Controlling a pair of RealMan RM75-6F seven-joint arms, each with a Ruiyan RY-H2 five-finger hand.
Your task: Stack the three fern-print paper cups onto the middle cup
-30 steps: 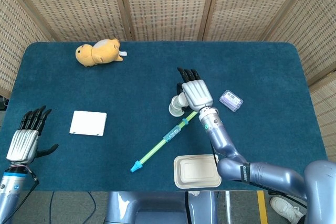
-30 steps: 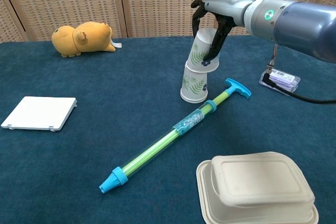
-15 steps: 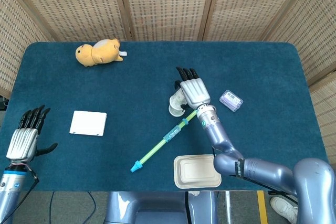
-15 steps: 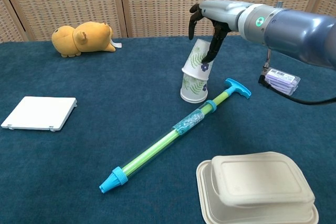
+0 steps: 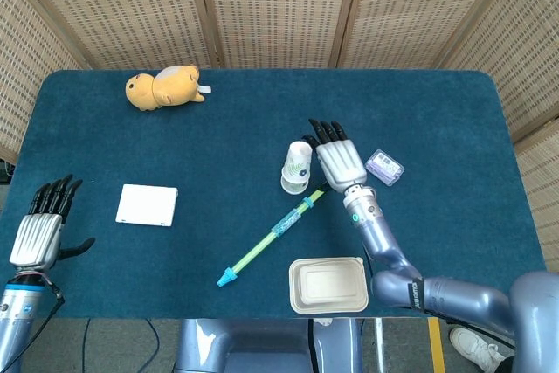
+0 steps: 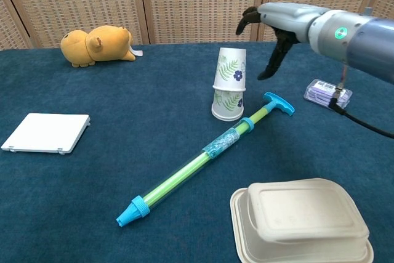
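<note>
A stack of upside-down fern-print paper cups [image 6: 229,84] [image 5: 297,167] stands mid-table, the top cup sitting upright on the one below. My right hand [image 6: 271,35] [image 5: 341,162] hovers just right of the stack, fingers spread, holding nothing and clear of the cups. My left hand [image 5: 42,229] hovers open above the table's left front edge, far from the cups; the chest view does not show it.
A green and blue plastic pump [image 6: 206,157] lies diagonally just in front of the cups. A closed pulp food box [image 6: 303,220] sits front right, a white square box [image 6: 45,132] left, a plush toy [image 6: 98,44] back left, a small purple packet [image 6: 329,93] right.
My right hand let go of the top cup and drew away to the right. The tilted top cup now sits straight on the stack. The left hand stayed put.
</note>
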